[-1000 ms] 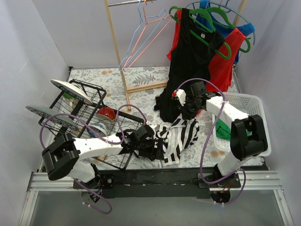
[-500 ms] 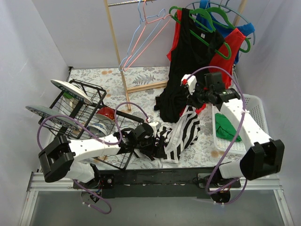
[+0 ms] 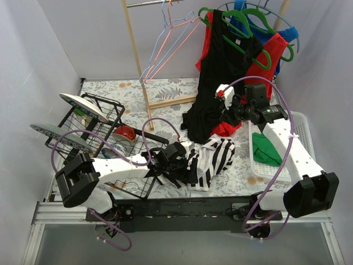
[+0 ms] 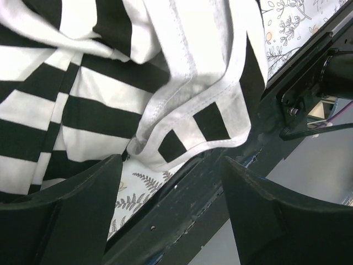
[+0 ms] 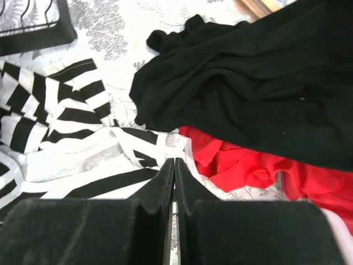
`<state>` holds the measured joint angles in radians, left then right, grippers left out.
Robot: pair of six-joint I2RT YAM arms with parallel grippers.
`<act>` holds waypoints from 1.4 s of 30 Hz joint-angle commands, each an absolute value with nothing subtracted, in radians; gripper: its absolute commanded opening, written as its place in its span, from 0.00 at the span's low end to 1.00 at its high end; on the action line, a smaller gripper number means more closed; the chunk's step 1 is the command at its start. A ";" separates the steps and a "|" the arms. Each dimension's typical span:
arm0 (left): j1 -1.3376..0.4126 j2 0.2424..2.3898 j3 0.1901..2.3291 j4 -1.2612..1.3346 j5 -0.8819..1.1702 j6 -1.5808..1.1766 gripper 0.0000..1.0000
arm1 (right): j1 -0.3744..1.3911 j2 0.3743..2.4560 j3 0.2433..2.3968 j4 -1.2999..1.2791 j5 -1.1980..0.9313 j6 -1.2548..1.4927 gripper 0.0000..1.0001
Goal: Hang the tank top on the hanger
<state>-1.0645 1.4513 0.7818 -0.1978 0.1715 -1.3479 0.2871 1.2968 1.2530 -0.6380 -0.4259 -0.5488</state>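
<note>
The black-and-white striped tank top point(image 3: 214, 159) lies crumpled on the table near the front edge. It also shows in the left wrist view point(image 4: 99, 105) and the right wrist view point(image 5: 66, 138). My left gripper point(image 3: 175, 165) is low over the top's left part, open point(image 4: 172, 165), with nothing between its fingers. My right gripper point(image 3: 225, 109) hangs above the top's far end, beside the black and red tops, and is shut point(image 5: 175, 161) with nothing in it. The pale pink hanger point(image 3: 177, 32) hangs on the wooden rack at the back.
A light blue hanger point(image 3: 156, 52) hangs beside the pink one. A black top point(image 3: 220, 77) and a red top point(image 3: 265, 74) hang on green hangers point(image 3: 251, 30). A wire dish rack point(image 3: 94, 124) stands left. A white basket point(image 3: 289, 124) stands right.
Half a second ago my right gripper held the tank top's end lifted. Now the top has dropped back onto the table and that gripper is shut and empty. My left gripper shifted slightly right.
</note>
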 commanded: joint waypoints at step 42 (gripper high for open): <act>-1.020 1.125 1.017 -0.482 -0.092 -1.111 0.00 | 0.457 1.290 1.386 -0.603 -0.170 -0.652 0.01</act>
<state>-1.0409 1.2224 0.8856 -0.4011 0.0345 -1.2198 0.4603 1.3857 1.2297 -0.5674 -0.1349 -0.6147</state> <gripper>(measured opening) 0.021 0.033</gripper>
